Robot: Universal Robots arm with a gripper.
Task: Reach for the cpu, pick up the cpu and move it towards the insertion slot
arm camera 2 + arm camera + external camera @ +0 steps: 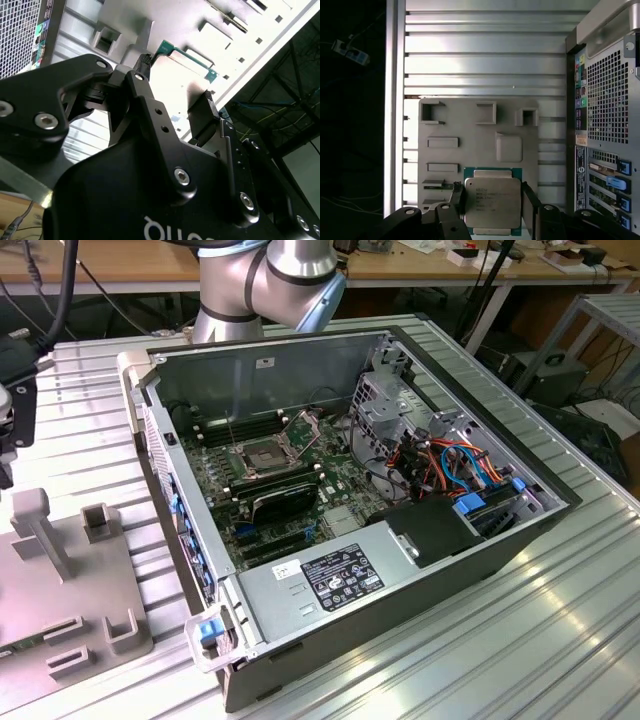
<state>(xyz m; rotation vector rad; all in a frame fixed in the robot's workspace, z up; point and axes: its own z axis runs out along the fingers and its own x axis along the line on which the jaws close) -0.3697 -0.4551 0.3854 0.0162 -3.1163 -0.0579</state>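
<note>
Cpu (492, 202) between tool (490, 200) fingers, lower edge cut off

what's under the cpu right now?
In the first wrist view the cpu is held above the grey fixture plate, between the gripper's fingers. Whether the spot beneath it is a recess or flat plate is covered.

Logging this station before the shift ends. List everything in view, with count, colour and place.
cpu: one, silver-grey face on a green board, held above the grey fixture plate, between the gripper fingers in the first wrist view.
insertion slot: one, silver frame with dark centre, on the motherboard inside the case.
computer case: one, grey, open, on the table.
fixture plate: one, grey, beside the case.
cables: several, orange, red and blue, inside the case toward the exterior view's right.
table: one, ribbed aluminium.
gripper: one, black, fingers either side of the cpu.
</note>
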